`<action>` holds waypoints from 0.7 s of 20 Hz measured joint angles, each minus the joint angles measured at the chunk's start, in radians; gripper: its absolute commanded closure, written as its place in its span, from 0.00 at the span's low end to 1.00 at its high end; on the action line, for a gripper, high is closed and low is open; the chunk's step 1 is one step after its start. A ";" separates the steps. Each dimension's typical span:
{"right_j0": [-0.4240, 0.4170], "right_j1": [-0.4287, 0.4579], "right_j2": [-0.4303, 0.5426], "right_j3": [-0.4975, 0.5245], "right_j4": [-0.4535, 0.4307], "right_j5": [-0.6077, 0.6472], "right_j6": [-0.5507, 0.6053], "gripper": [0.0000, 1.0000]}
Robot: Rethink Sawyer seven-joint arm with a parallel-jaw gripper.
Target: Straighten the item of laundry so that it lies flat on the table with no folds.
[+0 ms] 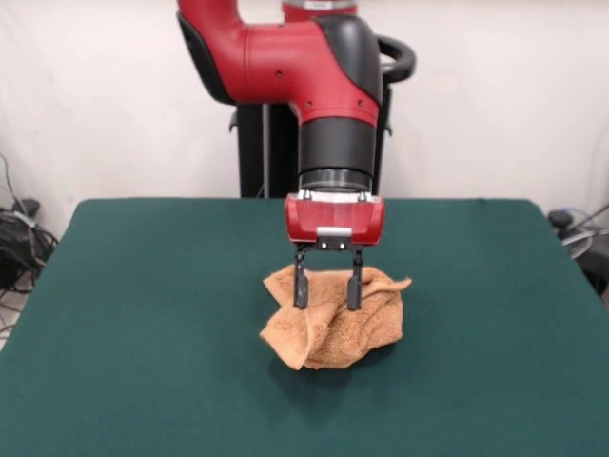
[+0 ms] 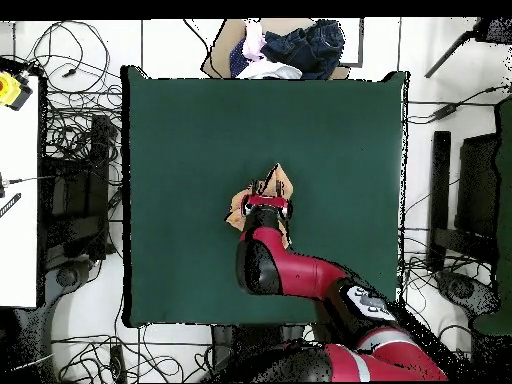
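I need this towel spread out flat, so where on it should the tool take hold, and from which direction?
Probably the pointed corner flap at the towel's lower front edge, toward the camera in the front view. It sticks out from the crumpled heap, so pulling it outward should unfold layers. Come straight down from above; the tool hangs open over the heap's middle on the table.

In the overhead view the arm (image 2: 300,275) covers the lower part of the towel (image 2: 272,184) near frame centre, so only its upper crumpled corner and a sliver at the left show. The gripper (image 2: 266,204) is seen from above there, its fingers sticking out past its own body over the towel. In the front view the towel's (image 1: 333,324) stripe band and loop tag cannot be made out among the folds. The table (image 1: 143,314) is cut off by the bottom edge, and the arm (image 1: 285,57) by the top edge.
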 measured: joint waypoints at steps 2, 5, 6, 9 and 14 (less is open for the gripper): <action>0.000 0.014 0.000 -0.010 -0.007 0.000 0.000 0.00; 0.000 0.034 0.000 -0.021 -0.016 0.000 0.000 0.00; 0.000 0.038 0.000 -0.023 -0.017 0.000 0.000 0.00; 0.000 0.051 0.000 -0.032 -0.025 0.000 0.000 0.00; 0.000 0.061 0.000 -0.040 -0.027 0.000 0.000 0.00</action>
